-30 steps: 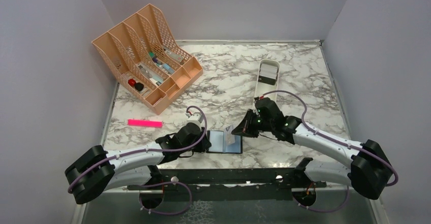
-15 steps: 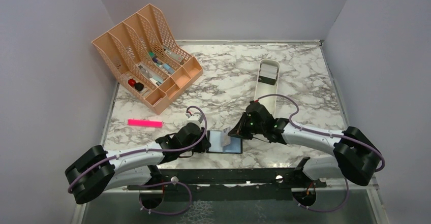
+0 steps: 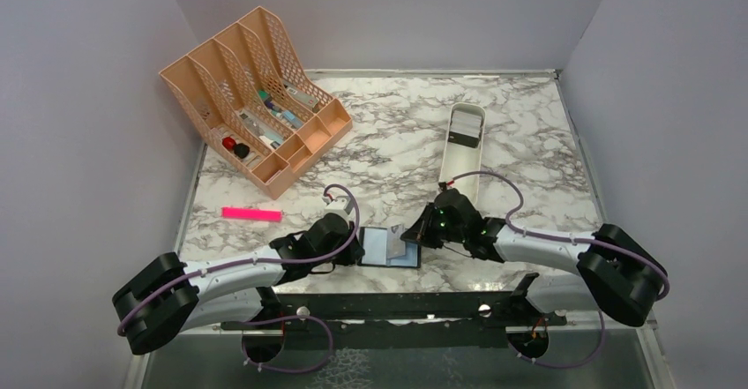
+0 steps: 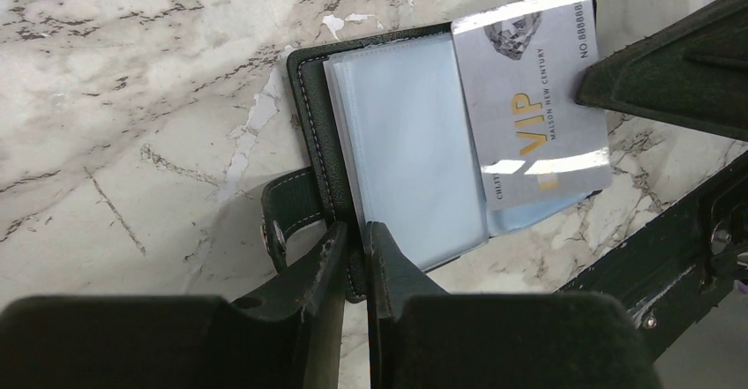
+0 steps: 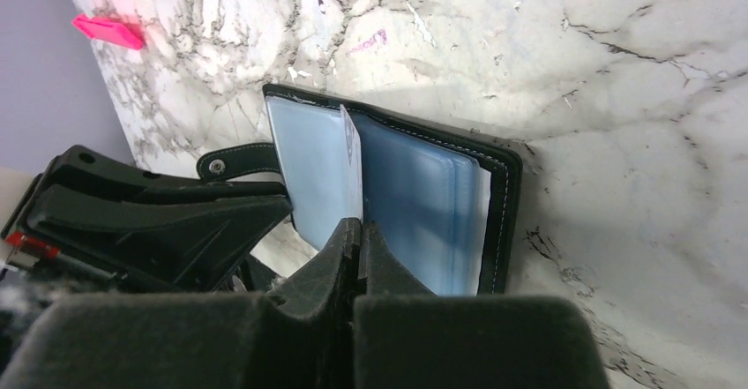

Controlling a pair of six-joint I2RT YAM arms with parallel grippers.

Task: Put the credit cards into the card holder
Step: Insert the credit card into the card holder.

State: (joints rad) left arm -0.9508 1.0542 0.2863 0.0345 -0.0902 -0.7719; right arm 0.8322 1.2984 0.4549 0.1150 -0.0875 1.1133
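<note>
Left wrist view: the black stitched-leather card holder (image 4: pixel 310 133), open on the marbled surface (image 4: pixel 132 98), is pinched at its near edge by the narrow-set left claw (image 4: pixel 357 235), while 1 silver rectangular credit card (image 4: pixel 529 115) is clamped over its clear sleeves (image 4: pixel 406 160) by the right claw (image 5: pixel 360 230).

Silver credit card (image 4: pixel 529 98) at two o'clock in the left wrist view, large gold "VIP", small "MALSON NEW CENTURY" beside it, "NO 888888" along one edge, remaining print unreadable.
</note>
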